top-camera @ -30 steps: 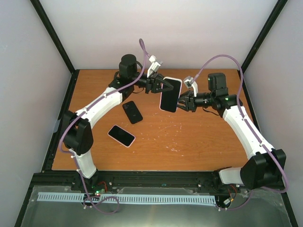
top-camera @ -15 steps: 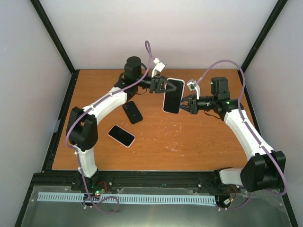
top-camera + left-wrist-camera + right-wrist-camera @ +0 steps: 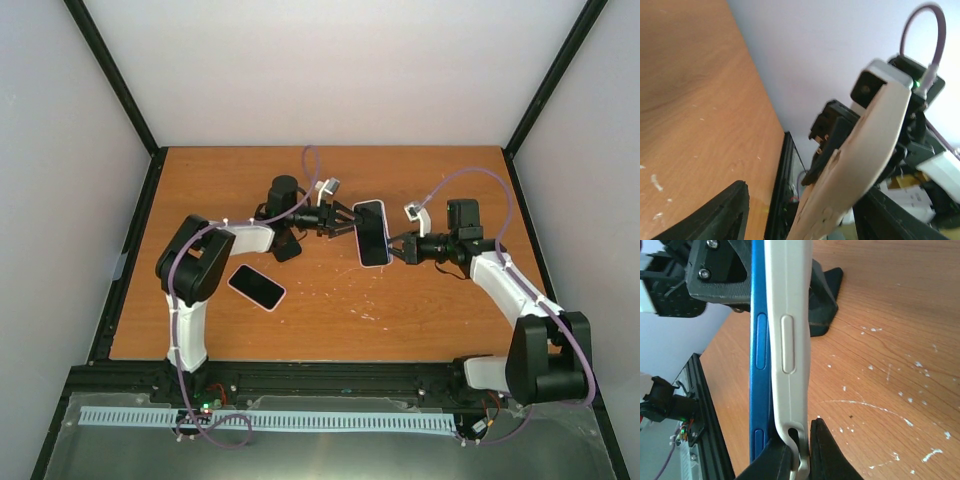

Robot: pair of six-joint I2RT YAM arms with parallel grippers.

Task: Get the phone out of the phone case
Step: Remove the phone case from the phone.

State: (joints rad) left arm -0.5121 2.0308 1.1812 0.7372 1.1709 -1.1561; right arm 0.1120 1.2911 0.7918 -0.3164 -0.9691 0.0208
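Observation:
The phone, dark screen up, hangs well above the table's middle in its white phone case. In the right wrist view the phone's blue edge shows beside the case, whose lower end bends away from it. My right gripper is shut on that lower case edge; from above it sits at the phone's right side. My left gripper is at the phone's upper left, open. In its own view its fingers stand wide apart, with the pale case back between them.
A black phone lies on the wooden table, partly under my left arm. A phone with a pink-white rim lies nearer the front left. Black frame rails run along the table's edges.
Both arms have carried the phone down and nearer, still well above the table. My left gripper has opened off the phone. My right gripper has shut on the case edge.

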